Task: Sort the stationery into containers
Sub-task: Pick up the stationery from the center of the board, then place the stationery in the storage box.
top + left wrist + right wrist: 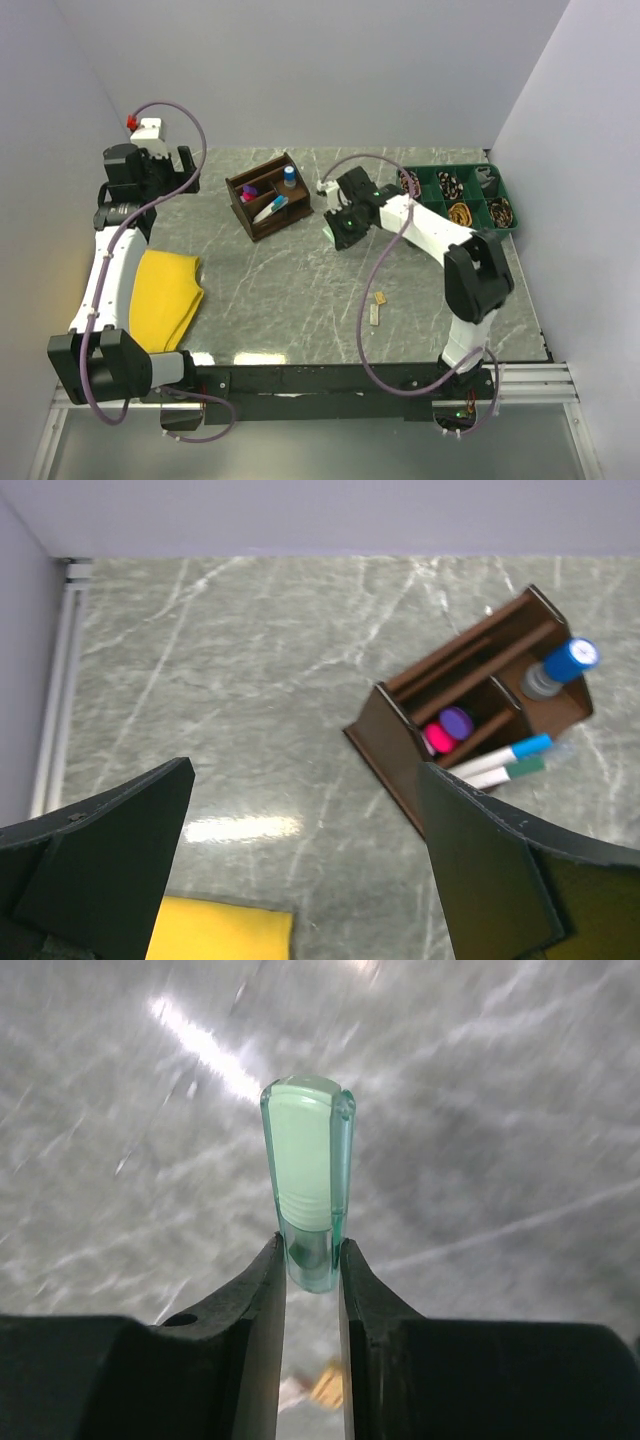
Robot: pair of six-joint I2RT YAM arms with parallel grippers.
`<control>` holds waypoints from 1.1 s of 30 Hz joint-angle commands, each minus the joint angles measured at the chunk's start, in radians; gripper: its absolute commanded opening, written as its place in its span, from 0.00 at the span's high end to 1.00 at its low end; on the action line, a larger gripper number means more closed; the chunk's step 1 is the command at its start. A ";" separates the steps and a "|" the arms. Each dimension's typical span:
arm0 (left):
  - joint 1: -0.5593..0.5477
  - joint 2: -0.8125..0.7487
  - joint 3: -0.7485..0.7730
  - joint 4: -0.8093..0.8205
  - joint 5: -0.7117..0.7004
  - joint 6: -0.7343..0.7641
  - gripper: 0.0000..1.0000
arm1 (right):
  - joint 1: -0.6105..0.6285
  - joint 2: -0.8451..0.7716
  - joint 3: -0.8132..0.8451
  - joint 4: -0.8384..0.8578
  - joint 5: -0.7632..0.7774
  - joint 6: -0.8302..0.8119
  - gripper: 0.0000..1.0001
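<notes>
Pinching the pale-green eraser (305, 1160) by one end leaves most of it sticking out past the fingertips, which should let you drop it cleanly into a slot. Your right tool (310, 1255) is closed on it, over bare desk (300, 290) just right of the wooden organiser (268, 195), not yet above a compartment. Several markers (447, 730) and a blue-capped cylinder (570, 660) already stand inside. Your left tool (310, 880) hangs wide open and empty at back-left, probably to stay clear. Two tan pieces (380, 297) wait nearer you.
</notes>
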 commanded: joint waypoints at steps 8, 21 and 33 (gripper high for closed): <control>0.011 0.044 0.058 0.080 -0.036 0.027 0.01 | 0.001 0.245 0.400 0.070 -0.013 -0.074 1.00; 0.015 0.063 0.061 0.094 -0.049 0.021 0.01 | 0.029 0.334 0.412 0.058 0.013 -0.023 1.00; 0.014 0.043 0.020 0.074 -0.052 0.027 0.01 | 0.046 0.452 0.483 0.090 0.028 0.036 1.00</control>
